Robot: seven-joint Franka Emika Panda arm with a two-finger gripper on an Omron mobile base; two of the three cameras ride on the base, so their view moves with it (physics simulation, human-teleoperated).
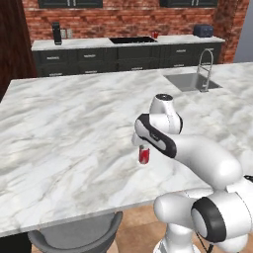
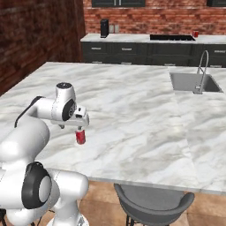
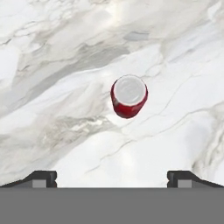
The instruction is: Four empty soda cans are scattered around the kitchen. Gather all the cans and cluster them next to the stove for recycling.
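One red soda can (image 1: 144, 156) (image 2: 80, 137) stands upright on the marble island near its front edge. From the hand view I look down on its silver top (image 3: 129, 96), a little right of centre. My gripper (image 1: 142, 147) (image 2: 80, 128) (image 3: 112, 177) hangs just above the can, open, with its fingers spread wide and touching nothing. A second red can (image 1: 155, 34) (image 2: 195, 34) stands on the far counter right beside the black stove (image 1: 132, 40) (image 2: 172, 38).
A sink (image 1: 190, 81) (image 2: 194, 82) with a tall faucet (image 1: 205, 69) is set in the island's far right. A grey chair (image 1: 74, 234) (image 2: 152, 203) is tucked under the front edge. A dark appliance (image 1: 57, 33) and a toaster (image 1: 203, 31) sit on the back counter.
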